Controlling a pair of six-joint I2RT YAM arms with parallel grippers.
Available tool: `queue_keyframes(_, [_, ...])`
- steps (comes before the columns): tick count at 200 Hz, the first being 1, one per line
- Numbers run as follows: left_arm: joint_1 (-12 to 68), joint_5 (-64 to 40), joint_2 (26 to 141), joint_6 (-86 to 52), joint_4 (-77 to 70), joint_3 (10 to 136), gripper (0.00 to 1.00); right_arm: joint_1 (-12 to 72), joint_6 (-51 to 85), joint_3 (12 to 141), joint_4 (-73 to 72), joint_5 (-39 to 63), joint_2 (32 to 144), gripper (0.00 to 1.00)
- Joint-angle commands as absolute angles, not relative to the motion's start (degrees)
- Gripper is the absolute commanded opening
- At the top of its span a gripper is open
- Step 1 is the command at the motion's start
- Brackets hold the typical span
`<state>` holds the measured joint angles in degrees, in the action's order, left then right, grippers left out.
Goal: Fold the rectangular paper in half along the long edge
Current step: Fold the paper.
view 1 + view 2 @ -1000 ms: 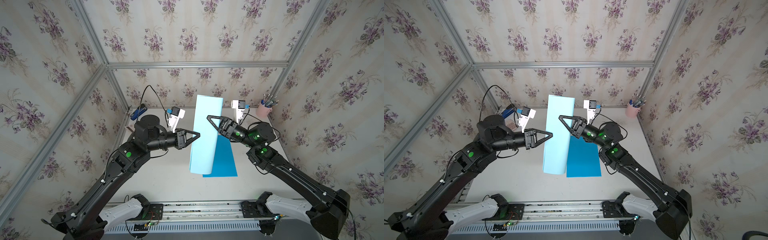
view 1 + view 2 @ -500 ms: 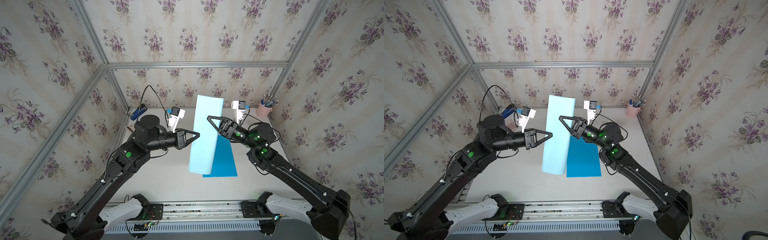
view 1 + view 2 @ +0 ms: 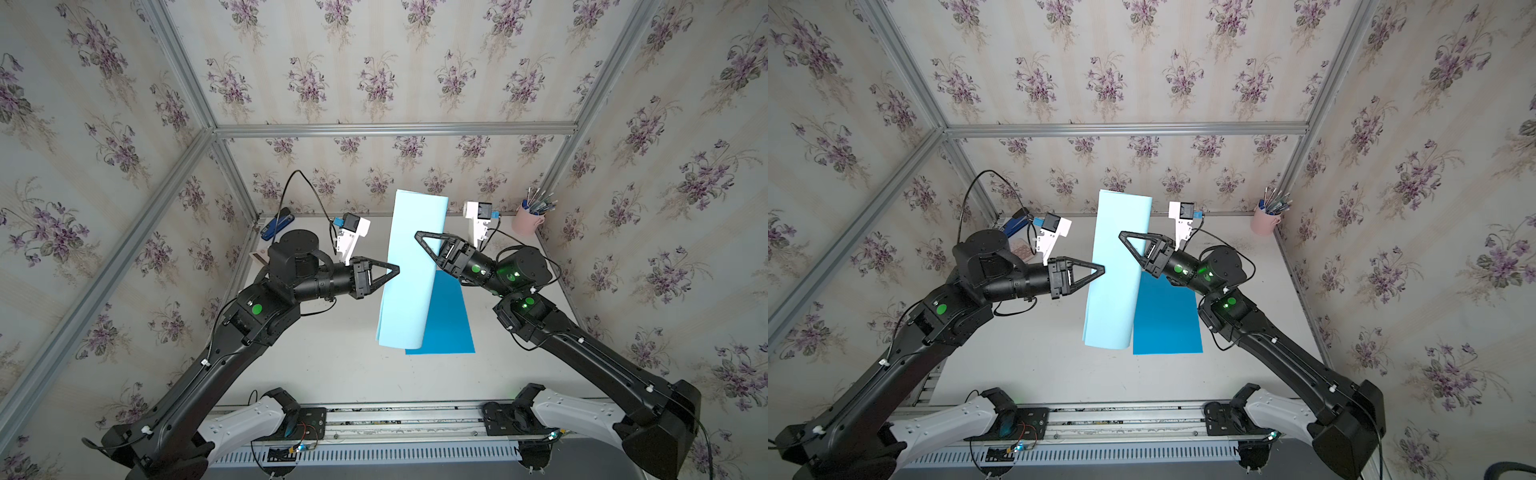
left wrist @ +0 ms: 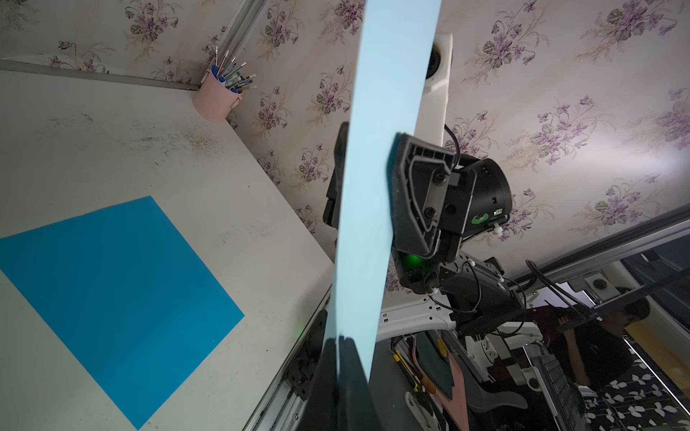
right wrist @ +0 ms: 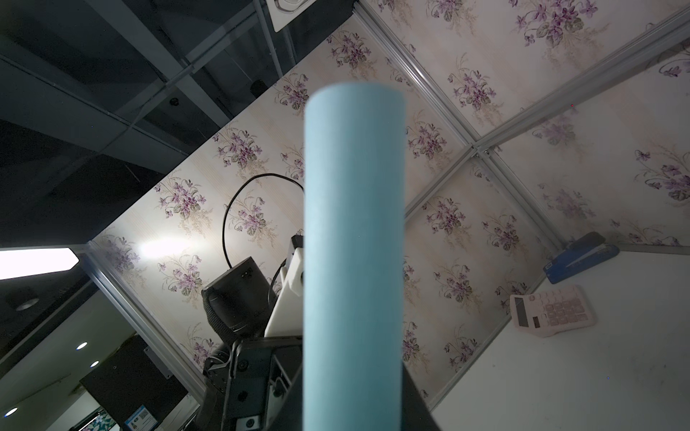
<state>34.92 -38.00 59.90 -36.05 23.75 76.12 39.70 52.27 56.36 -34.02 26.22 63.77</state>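
Note:
A light blue paper (image 3: pixel 411 270) hangs upright above the table, bent over on itself into a long loop. It also shows in the other top view, paper (image 3: pixel 1117 270). My left gripper (image 3: pixel 397 270) is shut on the paper's two free long edges, seen close in the left wrist view (image 4: pixel 339 341). My right gripper (image 3: pixel 419 237) is partly open around the rounded bend from the opposite side. One of its fingers (image 4: pixel 418 194) lies on the near face and the other is behind the sheet. In the right wrist view the bent paper (image 5: pixel 354 224) fills the gap between the jaws.
A darker blue sheet (image 3: pixel 446 320) lies flat on the white table under the held paper. A pink cup of pens (image 3: pixel 528 222) stands in the back right corner. A blue stapler (image 3: pixel 277 222) and a pink calculator (image 5: pixel 552 311) lie at the back left.
My left jaws have closed the last bit onto the paper's free edges. The paper's lower end has drifted slightly left. Both arms stay about where they were.

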Motion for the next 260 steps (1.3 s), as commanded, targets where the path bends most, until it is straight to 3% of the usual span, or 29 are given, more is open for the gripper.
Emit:
queue_keyframes(1, [34.90, -39.13, 59.51, -36.01, 21.33, 76.09, 0.00, 39.72, 51.33, 56.82, -34.07, 25.99, 63.46, 0.33])
queue_keyframes(60, [34.92, -40.42, 56.67, -38.26, 12.64, 72.13, 0.00, 39.71, 51.92, 57.29, -32.73, 28.91, 61.86, 0.52])
queue_keyframes(94, [34.89, -41.42, 55.73, -39.78, 7.86, 70.68, 0.00, 39.73, 53.86, 57.81, -32.86, 33.01, 60.65, 0.55])
queue_keyframes(137, [34.89, -42.62, 55.21, -41.70, 3.33, 70.54, 0.00, 39.71, 56.31, 57.36, -34.32, 37.37, 59.66, 0.53])
queue_keyframes(199, [34.90, -42.99, 55.46, -42.63, 2.26, 71.89, 0.00, 39.70, 61.27, 55.54, -41.24, 40.54, 59.81, 0.43])
queue_keyframes(260, [34.92, -42.64, 55.81, -42.63, 2.80, 72.29, 0.00, 39.67, 67.02, 53.31, -49.69, 41.55, 60.27, 0.41])
